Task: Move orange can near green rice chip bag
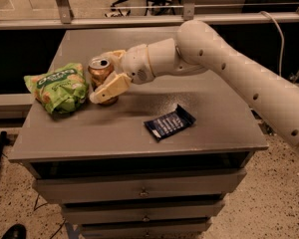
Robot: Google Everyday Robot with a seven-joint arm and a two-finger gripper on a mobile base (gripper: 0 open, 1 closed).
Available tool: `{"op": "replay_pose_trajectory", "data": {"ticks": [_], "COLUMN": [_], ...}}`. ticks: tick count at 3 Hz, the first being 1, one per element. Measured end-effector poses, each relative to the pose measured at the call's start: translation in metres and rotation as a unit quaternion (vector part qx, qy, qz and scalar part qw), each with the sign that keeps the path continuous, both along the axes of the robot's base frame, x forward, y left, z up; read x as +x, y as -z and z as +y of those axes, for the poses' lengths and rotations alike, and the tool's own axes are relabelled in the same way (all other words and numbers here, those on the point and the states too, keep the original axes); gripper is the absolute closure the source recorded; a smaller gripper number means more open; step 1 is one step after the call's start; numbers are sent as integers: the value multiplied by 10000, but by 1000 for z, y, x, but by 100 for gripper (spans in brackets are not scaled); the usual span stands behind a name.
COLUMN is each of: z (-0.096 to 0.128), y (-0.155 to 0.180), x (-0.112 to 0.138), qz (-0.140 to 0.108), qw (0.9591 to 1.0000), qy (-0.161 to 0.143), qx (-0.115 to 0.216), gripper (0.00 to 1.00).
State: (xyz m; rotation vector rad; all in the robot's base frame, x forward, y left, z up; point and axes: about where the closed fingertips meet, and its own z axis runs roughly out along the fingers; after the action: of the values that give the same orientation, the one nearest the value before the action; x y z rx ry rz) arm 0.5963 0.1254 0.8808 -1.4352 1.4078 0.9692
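Gripper: the gripper [102,78] sits at the left end of the arm [229,63], low over the table [89,133], with one pale finger crossing the front of the can and the other behind it.
Grip: fully open around the orange can [99,69]; it stands unclasped between the two fingers.
Can: upright inside the gripper, and its base looks to be resting on the tabletop.
Green bag: the green chip bag [57,87] lies just to the far side of the gripper from the arm, very close to the can; whether they touch I cannot tell.
Wrapper: a flat dark blue wrapper [169,123] lies back towards the arm's side and nearer the front edge, well apart from the gripper.
Step in hand: placing; the can seems to be at its spot beside the bag.
Next move: likely to draw back along the arm's line, without tipping the can or nudging the bag.
Risk: the front finger could drag the slim can over as it leaves.
Count: one can, one green bag, one blue wrapper, one gripper, one arm.
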Motion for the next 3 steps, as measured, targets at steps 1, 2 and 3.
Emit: {"op": "replay_pose_trajectory", "data": {"ticks": [1, 2, 3], "z": [-1, -6, -36], "y": [1, 1, -1], "x": [1, 5, 28], "qz": [-28, -89, -232], "qw": [10000, 9999, 9990], "qy": [7, 65, 370], "qx": [-22, -42, -42], "gripper": [0, 0, 0]}}
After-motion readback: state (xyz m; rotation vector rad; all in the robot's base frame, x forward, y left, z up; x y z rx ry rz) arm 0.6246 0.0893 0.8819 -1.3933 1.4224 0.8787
